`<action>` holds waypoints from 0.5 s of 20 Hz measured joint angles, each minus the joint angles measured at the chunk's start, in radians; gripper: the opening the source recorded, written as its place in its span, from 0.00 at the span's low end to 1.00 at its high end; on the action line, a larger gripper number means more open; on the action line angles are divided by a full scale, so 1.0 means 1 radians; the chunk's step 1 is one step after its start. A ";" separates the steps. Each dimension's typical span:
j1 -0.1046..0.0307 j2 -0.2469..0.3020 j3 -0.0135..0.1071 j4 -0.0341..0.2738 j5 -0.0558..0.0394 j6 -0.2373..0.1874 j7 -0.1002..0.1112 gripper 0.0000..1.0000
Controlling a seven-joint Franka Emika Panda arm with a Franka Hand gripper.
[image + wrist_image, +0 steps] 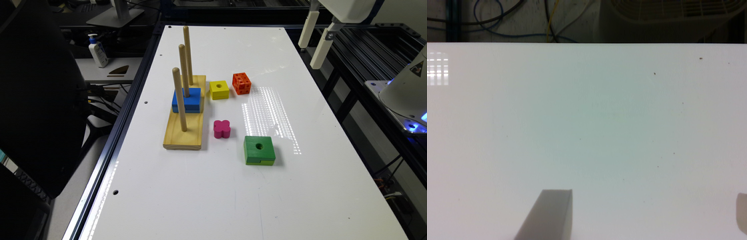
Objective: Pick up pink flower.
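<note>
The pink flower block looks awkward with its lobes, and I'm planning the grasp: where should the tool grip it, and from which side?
Probably from straight above: the pink flower lies flat on the white table, top up, with free space all round. Close the fingers into two opposite notches between its lobes, where the sides are narrowest. The wooden peg base sits beside it on the exterior view's left, so a side approach from there looks cramped.

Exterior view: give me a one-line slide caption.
Pink flower sits untouched on the white table between the peg board and green block; gripper raised at the far edge.
</note>
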State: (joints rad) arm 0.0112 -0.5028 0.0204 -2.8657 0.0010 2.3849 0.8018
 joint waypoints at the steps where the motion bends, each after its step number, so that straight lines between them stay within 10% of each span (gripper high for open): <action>1: 0.002 0.000 0.000 0.002 0.0000 0.000 0.002 1.00; 10: 0.038 0.036 0.015 0.042 0.0100 0.009 0.040 1.00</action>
State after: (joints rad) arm 0.0493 -0.4666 0.0350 -2.8235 0.0110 2.3942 0.8419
